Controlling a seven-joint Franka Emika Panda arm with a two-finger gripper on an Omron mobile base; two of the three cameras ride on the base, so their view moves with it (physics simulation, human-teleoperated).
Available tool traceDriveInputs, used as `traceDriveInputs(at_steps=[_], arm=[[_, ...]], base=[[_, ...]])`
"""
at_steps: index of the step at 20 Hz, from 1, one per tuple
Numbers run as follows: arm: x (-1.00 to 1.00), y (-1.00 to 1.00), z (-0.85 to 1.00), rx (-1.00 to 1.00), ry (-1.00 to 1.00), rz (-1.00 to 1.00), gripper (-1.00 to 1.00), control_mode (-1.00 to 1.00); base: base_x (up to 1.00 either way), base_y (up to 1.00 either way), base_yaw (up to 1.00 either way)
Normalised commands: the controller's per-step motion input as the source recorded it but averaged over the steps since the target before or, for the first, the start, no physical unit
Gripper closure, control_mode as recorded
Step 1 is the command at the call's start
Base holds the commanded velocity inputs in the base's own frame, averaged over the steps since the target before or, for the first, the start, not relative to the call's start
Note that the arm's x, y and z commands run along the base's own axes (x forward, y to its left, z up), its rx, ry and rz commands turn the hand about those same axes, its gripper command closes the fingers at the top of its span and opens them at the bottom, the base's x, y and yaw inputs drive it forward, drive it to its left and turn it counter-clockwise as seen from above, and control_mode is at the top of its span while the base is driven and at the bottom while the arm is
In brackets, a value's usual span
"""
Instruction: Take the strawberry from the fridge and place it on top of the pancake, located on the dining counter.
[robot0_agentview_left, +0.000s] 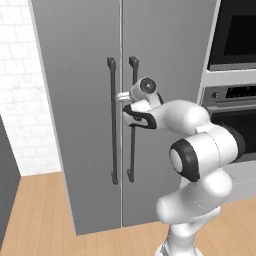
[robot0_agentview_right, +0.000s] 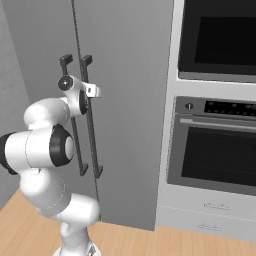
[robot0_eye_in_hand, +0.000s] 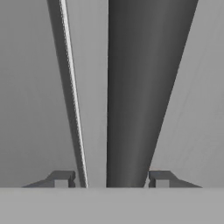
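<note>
A tall grey two-door fridge (robot0_agentview_left: 85, 115) stands shut, its two long dark vertical bar handles side by side at the centre seam. The white robot arm's pincer (robot0_agentview_left: 121, 96) is raised to the upper part of the right-hand dark bar handle (robot0_eye_in_hand: 142, 92). Seen along the hand, that bar runs between the two dark fingertips (robot0_eye_in_hand: 63, 177), which stand apart on either side of it, not visibly pressing. A black-fronted wall oven (robot0_agentview_right: 215, 145) sits beside the fridge's right edge.

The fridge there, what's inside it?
That cannot be seen: both grey doors of the fridge are shut. On the outside, the gripper has its fingertips either side of the right door's dark bar handle.
</note>
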Motion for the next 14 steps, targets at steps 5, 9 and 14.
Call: traceDriveInputs(at_steps=[5, 9, 14], arm=[[0.21, -0.22, -0.19, 0.0, 0.0, -0.04, 1.0, -1.0], [-0.03, -0.81, -0.33, 0.0, 0.04, -0.03, 1.0, -1.0], [-0.46, -1.0, -0.21, 0.07, 0.03, -0.01, 1.0, -1.0]], base=[[0.0, 0.0, 0.0], [0.0, 0.0, 0.0], [0.0, 0.0, 0.0]])
